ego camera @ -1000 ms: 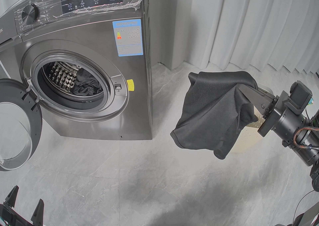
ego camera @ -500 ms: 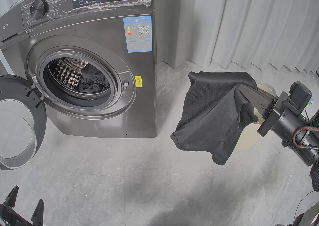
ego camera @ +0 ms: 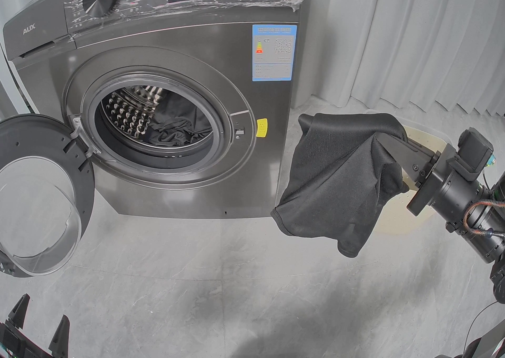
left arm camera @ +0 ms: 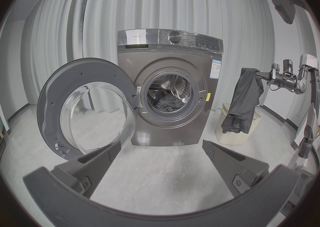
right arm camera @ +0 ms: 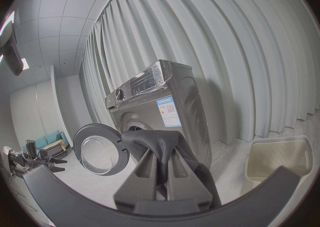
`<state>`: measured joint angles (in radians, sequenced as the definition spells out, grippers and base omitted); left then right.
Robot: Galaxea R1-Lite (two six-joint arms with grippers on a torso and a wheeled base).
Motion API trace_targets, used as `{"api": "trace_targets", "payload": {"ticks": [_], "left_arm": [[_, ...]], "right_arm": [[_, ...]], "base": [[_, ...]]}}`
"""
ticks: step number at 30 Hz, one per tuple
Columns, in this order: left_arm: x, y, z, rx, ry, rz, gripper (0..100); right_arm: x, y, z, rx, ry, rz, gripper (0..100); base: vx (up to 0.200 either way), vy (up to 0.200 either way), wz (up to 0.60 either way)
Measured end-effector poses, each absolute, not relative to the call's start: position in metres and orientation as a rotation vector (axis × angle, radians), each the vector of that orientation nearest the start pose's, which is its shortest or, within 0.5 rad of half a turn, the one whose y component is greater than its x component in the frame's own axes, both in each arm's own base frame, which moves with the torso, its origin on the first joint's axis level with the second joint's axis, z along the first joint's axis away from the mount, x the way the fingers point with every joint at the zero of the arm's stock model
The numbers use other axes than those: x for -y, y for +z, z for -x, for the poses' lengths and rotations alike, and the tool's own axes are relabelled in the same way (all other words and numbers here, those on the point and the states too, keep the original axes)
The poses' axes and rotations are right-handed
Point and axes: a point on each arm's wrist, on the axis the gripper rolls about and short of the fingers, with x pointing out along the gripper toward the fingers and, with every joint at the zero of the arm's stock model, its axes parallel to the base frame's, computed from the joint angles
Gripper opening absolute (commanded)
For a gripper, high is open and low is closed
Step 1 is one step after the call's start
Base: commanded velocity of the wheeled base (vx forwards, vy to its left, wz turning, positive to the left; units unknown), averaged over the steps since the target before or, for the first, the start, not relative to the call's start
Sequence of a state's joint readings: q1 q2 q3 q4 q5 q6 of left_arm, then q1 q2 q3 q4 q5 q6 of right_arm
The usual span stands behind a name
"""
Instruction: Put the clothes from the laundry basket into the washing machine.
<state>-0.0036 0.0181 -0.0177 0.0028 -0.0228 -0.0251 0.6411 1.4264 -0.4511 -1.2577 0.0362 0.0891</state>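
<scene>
The washing machine (ego camera: pixel 210 43) sits nearer the middle of the head view than a second ago, its door (ego camera: pixel 39 190) swung wide (the camera has turned, not the machine), so the drum is coming within reach. The black garment (ego camera: pixel 336 180) hangs beside the laundry basket (ego camera: pixel 394 219), off the floor, pinched in the closed right claw (ego camera: pixel 392 143). The left claw (ego camera: pixel 39 322) is low, spread open and empty.

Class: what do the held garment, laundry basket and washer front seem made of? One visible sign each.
Garment: likely knit fabric, matte black; drapes in folds. Laundry basket: probably cream plastic; rigid perforated walls. Washer front: seemingly metal, grey sheen.
</scene>
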Motion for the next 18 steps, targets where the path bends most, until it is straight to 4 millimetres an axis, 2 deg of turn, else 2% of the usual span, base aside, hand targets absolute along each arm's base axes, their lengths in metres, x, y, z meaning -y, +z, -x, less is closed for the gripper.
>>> {"api": "trace_targets", "payload": {"ticks": [3,9,15,18], "left_arm": [[0.0004,0.0805,0.0227,-0.004,-0.026,0.025,100],[0.0004,0.0805,0.0227,-0.004,-0.026,0.024,100],[0.0005,0.0805,0.0227,-0.004,-0.026,0.025,100],[0.0005,0.0805,0.0227,-0.004,-0.026,0.025,100]], "right_arm": [[-0.1297,0.223,-0.1725,0.243,0.684,-0.171,0],[-0.1296,0.223,-0.1726,0.244,0.684,-0.171,0],[-0.1295,0.2228,-0.1728,0.243,0.683,-0.17,0],[-0.1295,0.2224,-0.1728,0.241,0.684,-0.169,0]], "base": [[0.0,0.2,0.0],[0.0,0.0,0.0],[-0.2,0.0,0.0],[0.0,0.0,0.0]]}}
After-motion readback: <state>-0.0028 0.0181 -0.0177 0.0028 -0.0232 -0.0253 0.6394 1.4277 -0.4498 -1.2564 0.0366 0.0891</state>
